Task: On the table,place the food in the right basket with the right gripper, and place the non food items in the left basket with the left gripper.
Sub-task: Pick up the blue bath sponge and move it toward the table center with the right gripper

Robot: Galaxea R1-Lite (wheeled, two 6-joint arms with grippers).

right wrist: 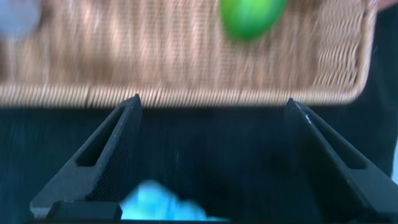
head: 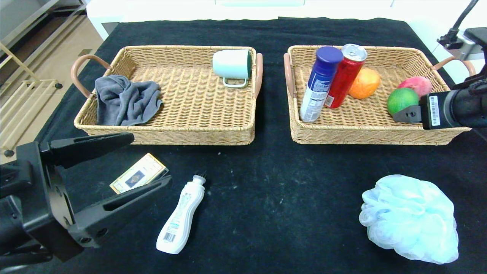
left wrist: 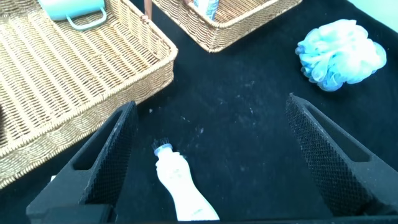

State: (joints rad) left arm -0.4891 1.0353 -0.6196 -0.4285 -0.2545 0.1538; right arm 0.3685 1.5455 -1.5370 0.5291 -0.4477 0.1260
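Three things are left on the counter [head: 266, 182], all non-food: a card box [head: 137, 178], a white bottle [head: 182, 219] and a blue bath pouf [head: 410, 217].

At about 8 o'clock in the head view the left hand [head: 152, 163] hangs well above the counter with its fingers spread wide and nothing between them. The card box lies flat on the counter, below and outside its fingers, and the white bottle lies on its side just beside it toward 5 o'clock, cap pointing up at the baskets. The left wrist view shows that bottle below the open fingers.

The left basket [head: 182, 135] at 11 o'clock holds a grey cloth [head: 125, 99] and a tipped mug [head: 232, 64]. The right basket [head: 365, 135] at 1 o'clock holds the canister [head: 319, 85] leaning with the red can [head: 346, 76], an orange fruit [head: 364, 83], a pink fruit [head: 418, 85] and the green fruit [head: 401, 99].

The right hand [right wrist: 211, 106], at 3 o'clock over the near edge of the right basket, is open and carries nothing. The pouf sits at 4 o'clock, well apart from the left hand.

The food looks sorted, so the step in hand is likely the right arm's pick of the pouf. Next it should probably drop over the pouf and close on it. The flat box may be hard to pinch.
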